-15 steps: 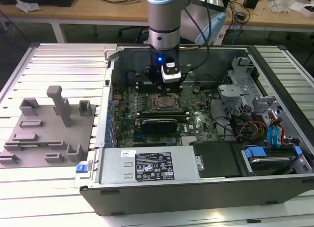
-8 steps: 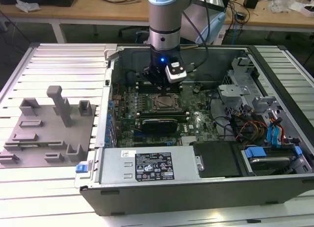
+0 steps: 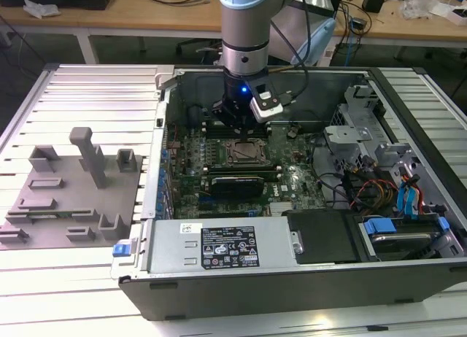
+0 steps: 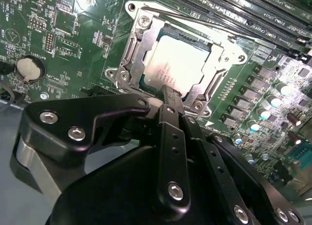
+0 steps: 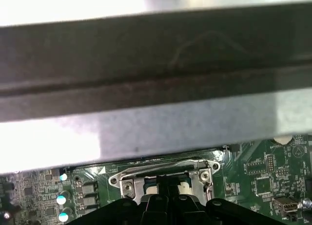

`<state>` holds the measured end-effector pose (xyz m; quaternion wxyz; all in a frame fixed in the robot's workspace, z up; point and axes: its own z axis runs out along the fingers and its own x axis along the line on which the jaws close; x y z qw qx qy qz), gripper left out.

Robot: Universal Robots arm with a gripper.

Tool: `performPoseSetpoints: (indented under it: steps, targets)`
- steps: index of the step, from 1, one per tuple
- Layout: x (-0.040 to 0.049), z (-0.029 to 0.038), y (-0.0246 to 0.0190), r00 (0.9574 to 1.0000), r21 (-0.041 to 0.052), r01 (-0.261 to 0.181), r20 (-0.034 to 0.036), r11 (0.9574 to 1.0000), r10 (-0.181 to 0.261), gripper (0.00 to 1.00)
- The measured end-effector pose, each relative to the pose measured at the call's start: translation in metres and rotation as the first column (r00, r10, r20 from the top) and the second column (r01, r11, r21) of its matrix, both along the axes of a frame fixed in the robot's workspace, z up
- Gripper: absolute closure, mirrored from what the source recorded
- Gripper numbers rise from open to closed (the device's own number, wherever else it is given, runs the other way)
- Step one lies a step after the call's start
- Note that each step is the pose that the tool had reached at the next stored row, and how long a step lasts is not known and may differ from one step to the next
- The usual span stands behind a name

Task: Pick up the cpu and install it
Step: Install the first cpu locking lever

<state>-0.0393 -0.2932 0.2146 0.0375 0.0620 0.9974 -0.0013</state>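
Note:
The cpu (image 4: 175, 64), a silver-white square chip, lies flat inside the dark metal-edged socket frame (image 4: 131, 49) on the green motherboard. My gripper (image 4: 168, 92) hangs straight over it with its black fingers together, the tip at the chip's near edge. I cannot tell whether the tip touches the chip. The first wrist view has the gripper (image 5: 168, 191) low over the socket frame (image 5: 126, 178), with slivers of the cpu (image 5: 184, 187) beside it. In the exterior view the gripper (image 3: 235, 127) stands inside the open computer case, just above the socket (image 3: 244, 151).
A grey fixture plate (image 3: 73, 184) with blocks and posts lies at the exterior view's left. Memory slots (image 4: 234, 10) and a coin battery (image 4: 28, 67) flank the socket. The power supply (image 3: 219, 246), drive cage and cables (image 3: 387, 184) crowd the case; a case wall (image 5: 146, 54) looms close.

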Motion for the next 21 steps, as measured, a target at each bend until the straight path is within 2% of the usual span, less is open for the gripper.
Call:
performPoseSetpoints:
  steps: [4,10,13,14,19,21]
  targets:
    - [-0.0001,0.0001,-0.0064,1.0000,-0.0002,-0.001,-0.0002,1.0000,0.001,0.89]
    - [-0.0001,0.0001,-0.0192,1.0000,-0.0002,-0.007,-0.0002,1.0000,0.007,0.89]
    - [-0.0001,0.0003,-0.0219,0.9999,-0.0005,-0.014,-0.0002,0.9999,0.014,0.89]
    - [-0.0001,0.0021,-0.0219,0.9999,-0.0004,-0.014,-0.0002,0.9999,0.014,0.89]
    - [-0.0001,0.0205,-0.0220,0.9999,-0.0003,-0.014,-0.0001,0.9999,0.014,0.89]
    - [-0.0001,0.0258,-0.0219,0.9999,-0.0003,-0.014,-0.0002,0.9999,0.014,0.89]
